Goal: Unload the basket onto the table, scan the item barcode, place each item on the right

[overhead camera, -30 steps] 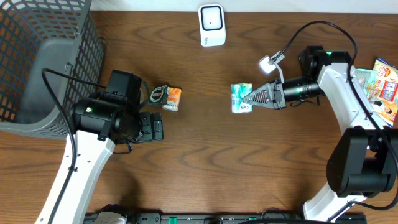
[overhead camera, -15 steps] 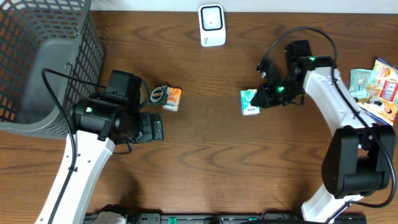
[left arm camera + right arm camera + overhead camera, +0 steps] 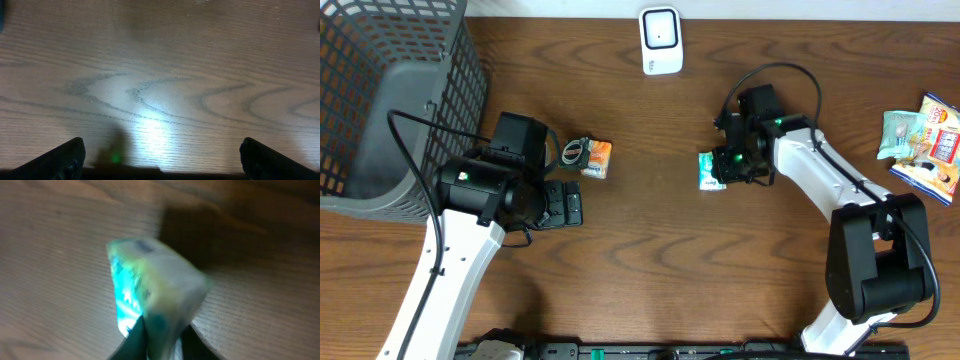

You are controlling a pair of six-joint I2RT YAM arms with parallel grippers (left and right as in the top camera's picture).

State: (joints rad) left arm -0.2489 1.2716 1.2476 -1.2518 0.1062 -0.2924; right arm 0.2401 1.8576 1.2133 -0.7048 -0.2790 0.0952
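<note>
A green and teal snack packet (image 3: 708, 171) sits just right of the table's middle, between the opening fingers of my right gripper (image 3: 724, 166). In the right wrist view the packet (image 3: 150, 287) is blurred and stands up between the two dark fingers, above the wood. The white barcode scanner (image 3: 660, 40) stands at the far edge, apart from the packet. My left gripper (image 3: 566, 204) hovers open over bare wood at the left, and the left wrist view shows nothing between its fingers (image 3: 65, 160).
A grey mesh basket (image 3: 380, 90) fills the far left corner. An orange packet (image 3: 598, 159) with a small dark coil beside it lies just beyond my left gripper. Several more snack packets (image 3: 925, 140) lie at the right edge.
My right arm has lowered its wrist. The packet turned and stayed near the same spot. The left arm has not moved.
</note>
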